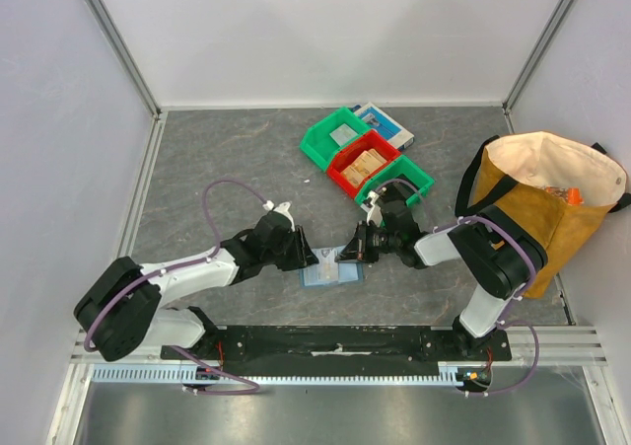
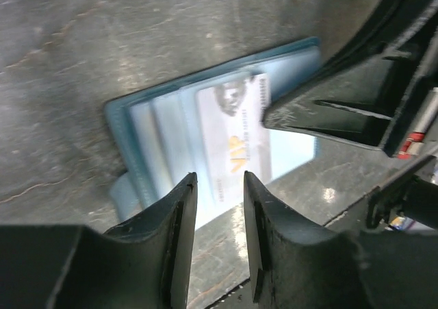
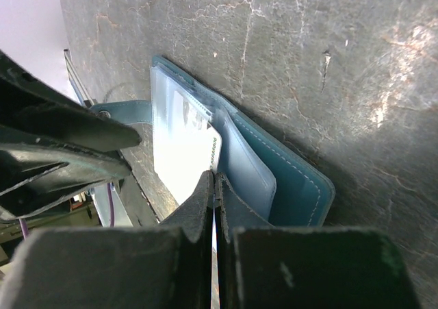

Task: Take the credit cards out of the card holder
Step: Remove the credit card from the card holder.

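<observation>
Left wrist: one card, one holder.

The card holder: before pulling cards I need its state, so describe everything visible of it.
The card holder lies open on the grey table: slate-blue, soft-looking, pale stitching, clear sleeves inside, a strap tab. A pale credit card juts out, pinched by the right hand; the part-open left hand is above and beside it.

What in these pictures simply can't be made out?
- Top view: card holder pockets, too small, covered by left gripper and right gripper.
- Left wrist: credit card print, blurred; right gripper covers part.
- Right wrist: card's near end, hidden between the shut right gripper's fingers.
</observation>
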Robot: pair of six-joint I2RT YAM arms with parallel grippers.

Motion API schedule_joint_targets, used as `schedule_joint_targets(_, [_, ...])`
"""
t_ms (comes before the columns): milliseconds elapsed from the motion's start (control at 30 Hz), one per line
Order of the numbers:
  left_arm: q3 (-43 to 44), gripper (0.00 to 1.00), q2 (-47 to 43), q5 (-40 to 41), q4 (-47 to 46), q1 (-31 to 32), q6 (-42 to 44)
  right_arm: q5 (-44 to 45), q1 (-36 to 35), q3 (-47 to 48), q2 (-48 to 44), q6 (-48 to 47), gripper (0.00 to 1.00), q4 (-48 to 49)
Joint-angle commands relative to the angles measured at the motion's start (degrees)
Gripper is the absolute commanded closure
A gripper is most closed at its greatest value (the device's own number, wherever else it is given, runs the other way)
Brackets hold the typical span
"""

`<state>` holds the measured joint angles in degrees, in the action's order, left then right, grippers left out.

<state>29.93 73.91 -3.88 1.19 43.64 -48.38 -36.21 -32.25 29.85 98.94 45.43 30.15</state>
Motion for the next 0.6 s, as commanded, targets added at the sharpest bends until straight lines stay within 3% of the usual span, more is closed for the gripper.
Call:
schedule_joint_targets(0, [4.34,0.64,1.23,-3.06,-0.66,1.01,0.83,0.08,-0.01,1.0,0.38,-1.4,1.0,-1.59])
schedule_joint_targets(133, [3.65,0.85,3.87,-1.83,-1.02,1.1,-0.13,0.0,-0.01,1.09,0.21,-1.4,1.0,-1.5])
schedule_joint_targets(233, [3.29,0.96,6.41,-1.83,-0.93,0.92,-0.22,0.0,-0.01,1.27,0.47,-1.57,1.0,-1.67])
schedule_joint_targets(567, [-0.13,0.98,7.57,0.45,-2.6,1.01,-1.72,4.04,0.17,1.97,-1.81,-6.05,1.0,-8.25])
